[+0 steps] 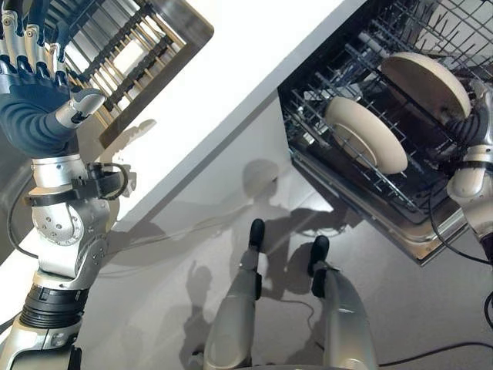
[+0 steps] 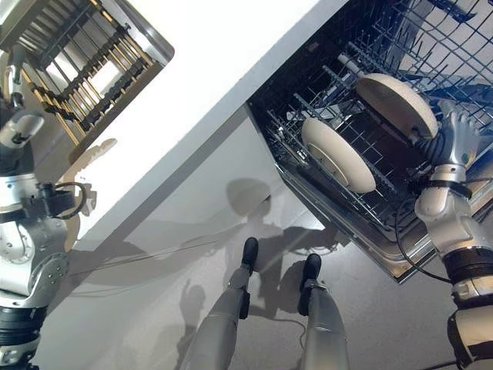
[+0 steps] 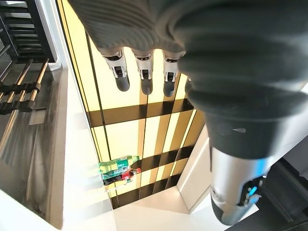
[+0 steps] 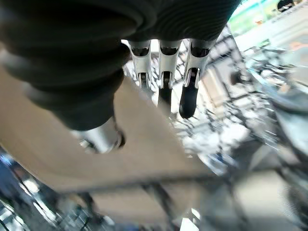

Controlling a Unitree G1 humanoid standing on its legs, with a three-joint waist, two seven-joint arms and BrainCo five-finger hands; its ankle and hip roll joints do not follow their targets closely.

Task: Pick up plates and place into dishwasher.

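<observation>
Two cream plates stand on edge in the pulled-out dishwasher rack (image 2: 308, 181). The nearer plate (image 1: 366, 132) stands free between the tines. My right hand (image 2: 454, 137) is at the rim of the farther plate (image 1: 425, 81). In the right wrist view its thumb (image 4: 98, 137) lies on that plate's face (image 4: 120, 168) and its fingers (image 4: 188, 98) reach past the edge, letting it go. My left hand (image 1: 31, 85) is raised at the far left, fingers (image 3: 144, 79) straight and holding nothing.
A white countertop (image 1: 231, 85) runs diagonally between the two hands. A slatted drying rack (image 1: 139, 46) sits in it near my left hand. The open dishwasher door (image 1: 420, 243) juts out below the rack, over grey floor.
</observation>
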